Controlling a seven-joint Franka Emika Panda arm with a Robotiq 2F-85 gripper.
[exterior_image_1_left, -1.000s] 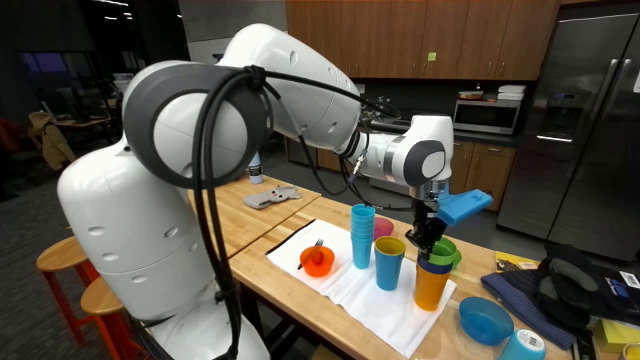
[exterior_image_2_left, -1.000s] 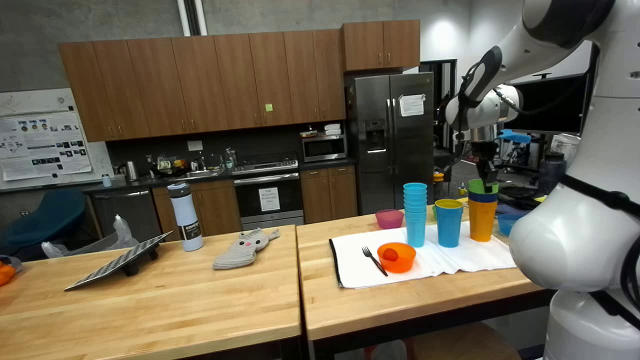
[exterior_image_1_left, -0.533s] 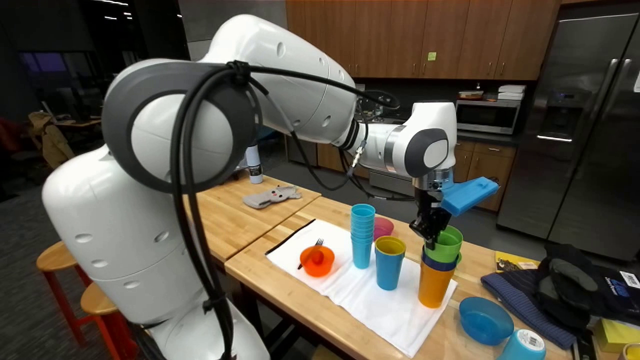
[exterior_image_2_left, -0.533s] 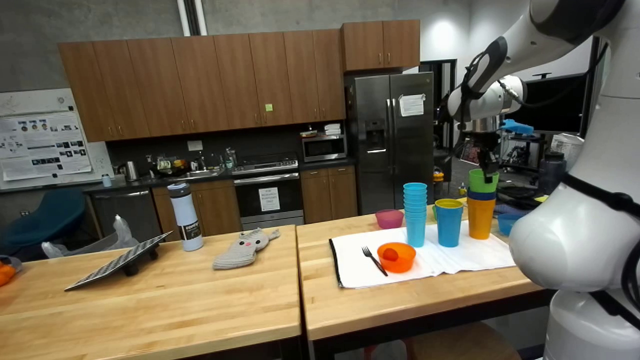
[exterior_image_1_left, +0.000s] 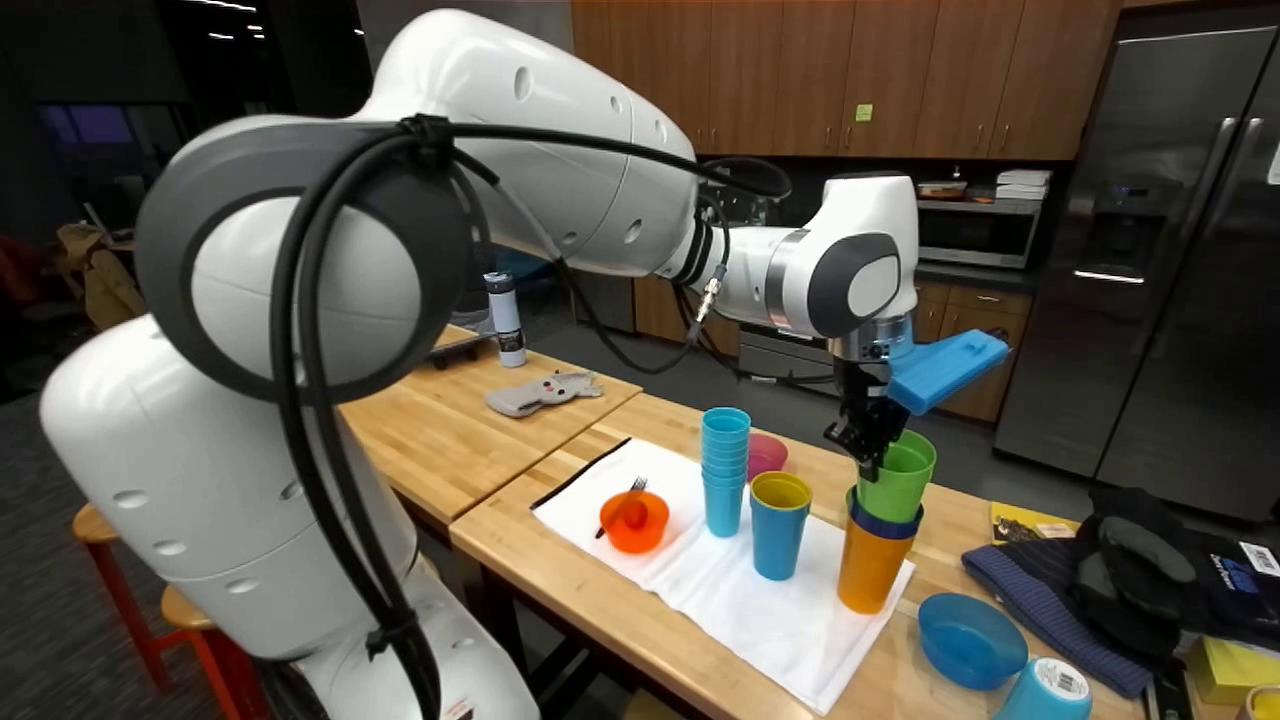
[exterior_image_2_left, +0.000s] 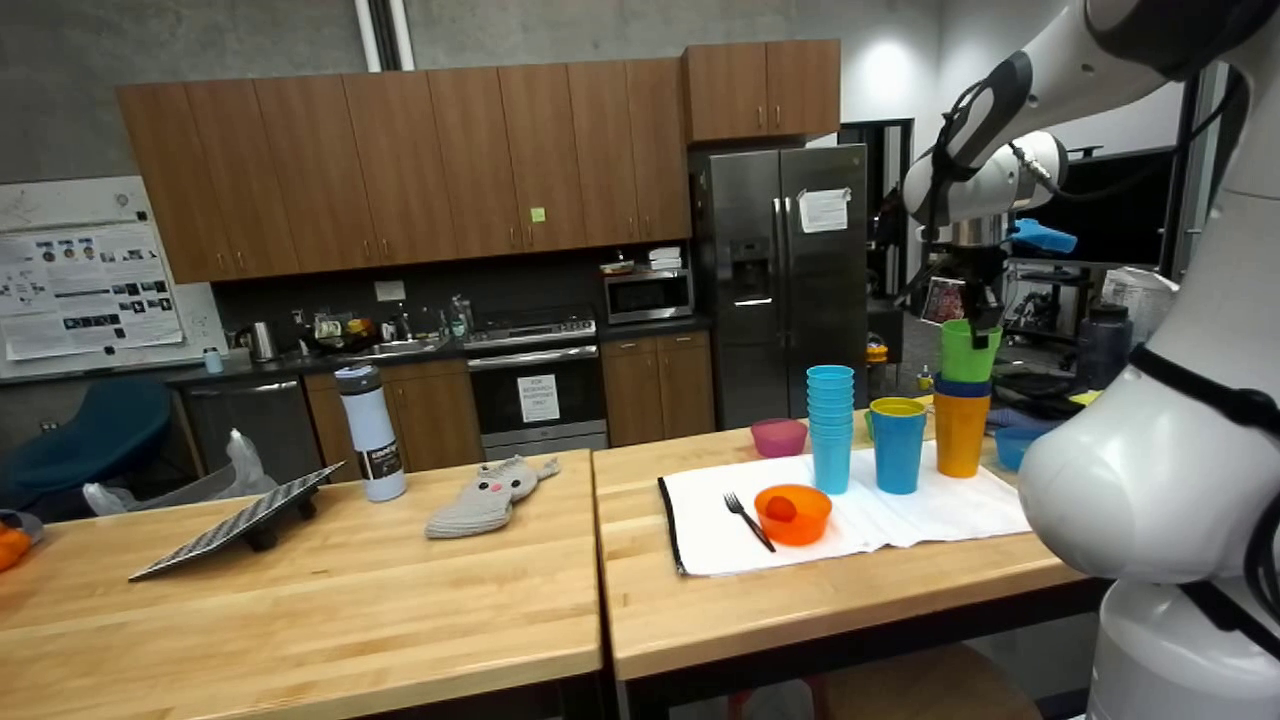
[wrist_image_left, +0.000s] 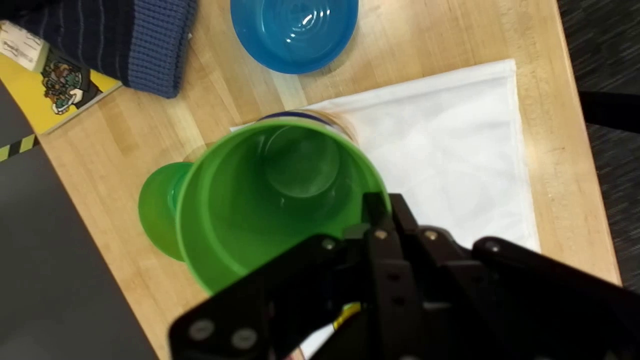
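Over the tabletop (wrist_image_left: 430, 45), your pincer (wrist_image_left: 387, 205) grips the green cup (exterior_image_1_left: 898, 492) — unstacking, seemingly; next, probably lift it straight clear.

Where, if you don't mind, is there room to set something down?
Bare: the white cloth between the blue cup, orange cup and near edge; the wooden table from the grey plush to near edge. Crowded: around the gripper and green cup, and between blue bowl and knitted item.
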